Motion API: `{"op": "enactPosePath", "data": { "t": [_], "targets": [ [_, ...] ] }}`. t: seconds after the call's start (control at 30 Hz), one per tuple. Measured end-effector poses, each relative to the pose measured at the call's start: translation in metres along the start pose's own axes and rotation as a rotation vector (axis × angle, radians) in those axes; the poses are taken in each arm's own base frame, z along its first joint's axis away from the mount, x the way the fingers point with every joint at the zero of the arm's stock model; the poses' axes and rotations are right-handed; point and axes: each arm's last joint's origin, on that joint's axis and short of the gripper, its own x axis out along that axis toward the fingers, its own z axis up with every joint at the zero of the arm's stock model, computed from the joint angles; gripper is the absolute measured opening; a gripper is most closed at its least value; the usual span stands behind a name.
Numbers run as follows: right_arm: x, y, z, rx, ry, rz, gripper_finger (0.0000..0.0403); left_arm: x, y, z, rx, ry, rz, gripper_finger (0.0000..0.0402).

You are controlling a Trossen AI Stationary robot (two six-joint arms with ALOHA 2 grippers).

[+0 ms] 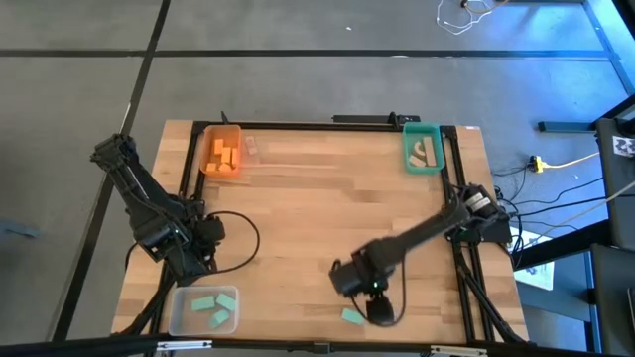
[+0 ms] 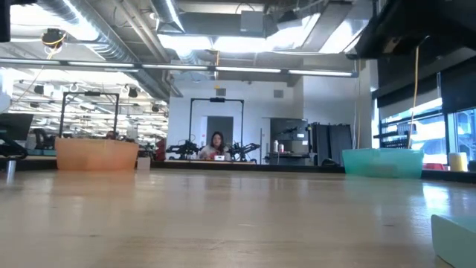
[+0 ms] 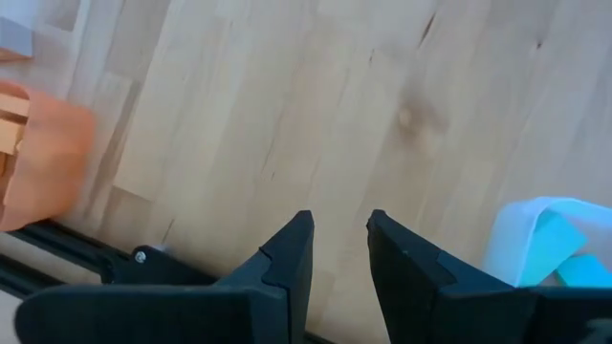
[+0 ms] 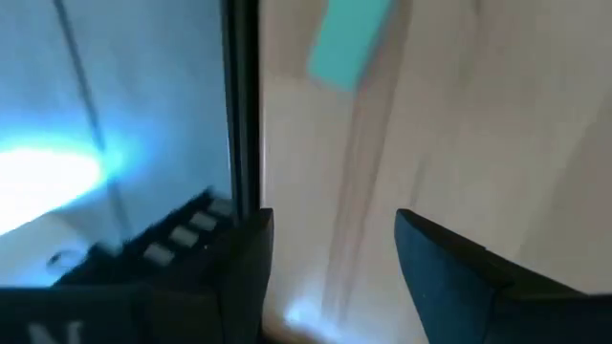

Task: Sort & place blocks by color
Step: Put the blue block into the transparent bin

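You are working the right gripper (image 1: 369,302) low over the desk (image 1: 327,208) near its front edge, fingers (image 4: 449,268) apart and holding nothing. One teal block (image 1: 352,316) is lying loose just beside it, close to that front edge; the wrist view is showing the same block (image 4: 349,40) ahead of the fingers, next to the desk's dark frame rail.

The risk is sitting right there. With the block so near the edge, an off-centre descent is likely to nudge it off the desk or against the rail instead of closing on it. The fingers are also running close to the rail, so a sideways correction could clip it.

The teal blocks are collecting in the clear bin (image 1: 203,309) at the front left corner, just beside the left gripper (image 3: 337,250), which is waiting with fingers slightly apart. A carry across could bring both arms together there.

Orange blocks are resting in the orange bin (image 1: 222,152), pale ones in the teal bin (image 1: 422,149).
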Motion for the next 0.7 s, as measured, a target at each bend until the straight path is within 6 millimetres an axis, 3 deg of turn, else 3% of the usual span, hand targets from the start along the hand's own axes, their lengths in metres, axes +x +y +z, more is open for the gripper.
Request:
{"op": "enactPosePath", "data": {
  "t": [0.23, 0.47, 0.7],
  "targets": [
    [0.021, 0.023, 0.0, 0.063, -0.225, -0.204, 0.0218, 0.0, 0.0, 0.0, 0.05, 0.002, -0.001, 0.0094],
    [0.056, 0.025, 0.003, 0.171, -0.391, -0.109, 0.0218, 0.0, 0.0, 0.0, 0.048, 0.002, -0.001, 0.0094],
    [0.083, 0.022, -0.01, 0.211, -0.44, -0.179, 0.0218, 0.0, 0.0, 0.0, 0.047, 0.002, -0.001, 0.0094]
  ]
}}
